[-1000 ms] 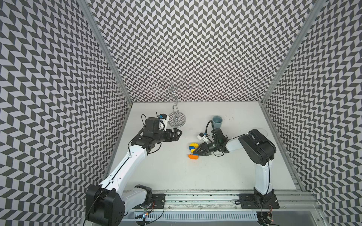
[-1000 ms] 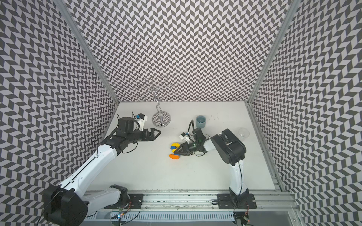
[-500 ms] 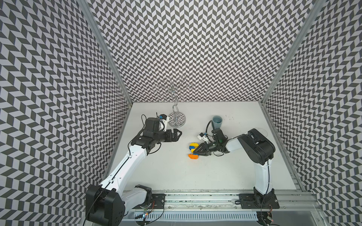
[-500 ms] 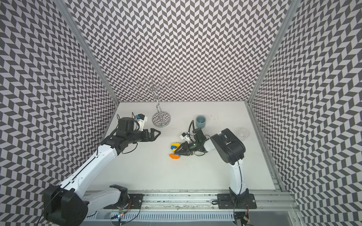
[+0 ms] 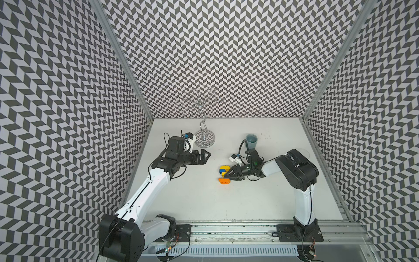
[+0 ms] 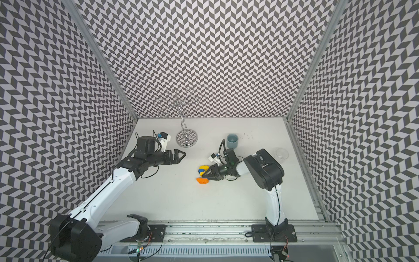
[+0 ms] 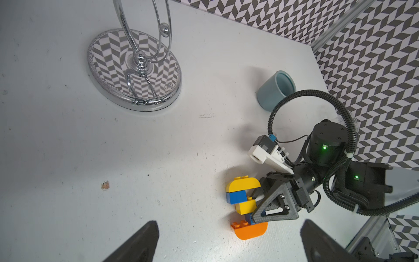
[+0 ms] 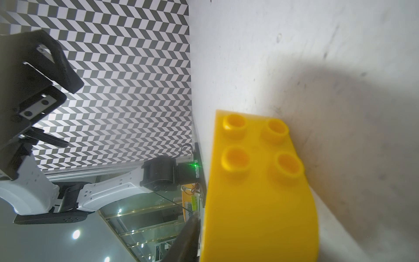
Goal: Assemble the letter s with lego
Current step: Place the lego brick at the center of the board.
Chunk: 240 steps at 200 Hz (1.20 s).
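The letter s (image 5: 224,174) (image 6: 203,173) lies flat mid-table: yellow, blue, yellow, blue, then an orange brick (image 7: 251,231) at the near end. My right gripper (image 5: 229,175) (image 6: 207,175) (image 7: 252,207) reaches in low from the right. Its fingertips straddle the stack's lower half, and one finger covers the lower blue brick. Whether they press on it does not show. The right wrist view holds one finger (image 8: 188,240) beside the top yellow brick (image 8: 260,192). My left gripper (image 5: 207,156) (image 6: 184,155) hovers open and empty to the left, its fingers (image 7: 142,242) wide apart.
A chrome wire stand (image 5: 205,138) on a round mirrored base stands at the back, close to the left wrist. A grey-blue cup (image 5: 251,140) sits behind the right gripper. A clear glass dish (image 6: 282,153) lies at the right edge. The arms' rail (image 5: 226,226) runs along the front.
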Motion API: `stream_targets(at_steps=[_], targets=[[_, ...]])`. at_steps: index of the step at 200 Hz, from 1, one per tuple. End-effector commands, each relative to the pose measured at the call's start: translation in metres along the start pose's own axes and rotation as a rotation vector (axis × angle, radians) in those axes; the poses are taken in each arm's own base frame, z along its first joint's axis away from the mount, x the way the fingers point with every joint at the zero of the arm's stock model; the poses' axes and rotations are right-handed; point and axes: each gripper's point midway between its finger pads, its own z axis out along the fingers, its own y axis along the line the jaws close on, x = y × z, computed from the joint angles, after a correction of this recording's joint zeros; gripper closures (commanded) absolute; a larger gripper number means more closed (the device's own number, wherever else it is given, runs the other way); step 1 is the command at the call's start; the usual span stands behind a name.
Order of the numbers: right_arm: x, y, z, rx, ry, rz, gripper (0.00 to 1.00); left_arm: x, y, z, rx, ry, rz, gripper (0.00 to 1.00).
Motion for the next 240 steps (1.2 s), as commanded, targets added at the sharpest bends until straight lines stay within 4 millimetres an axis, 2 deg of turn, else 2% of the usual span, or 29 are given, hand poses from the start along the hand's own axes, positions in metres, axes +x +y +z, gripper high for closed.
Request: stream_targets(at_steps=[1, 47, 93, 147, 240], targets=[[-0.001, -0.005, 0.0, -0.007, -0.009, -0.009, 0.56, -0.009, -0.003, -0.007, -0.005, -0.024, 0.022, 0.0], [-0.003, -0.006, -0.003, 0.003, -0.018, -0.004, 0.51, -0.01, -0.003, -0.007, -0.004, -0.025, 0.022, 0.0], [-0.012, -0.014, -0.006, 0.098, -0.047, -0.005, 0.49, -0.009, -0.003, -0.007, -0.005, -0.023, 0.019, 0.01], [-0.017, -0.035, -0.012, 0.253, -0.071, 0.005, 0.45, -0.008, -0.002, -0.007, -0.007, -0.022, 0.02, 0.0], [-0.027, -0.053, -0.027, 0.442, -0.12, -0.026, 0.4, -0.005, -0.002, -0.008, -0.004, -0.023, 0.02, 0.0]])
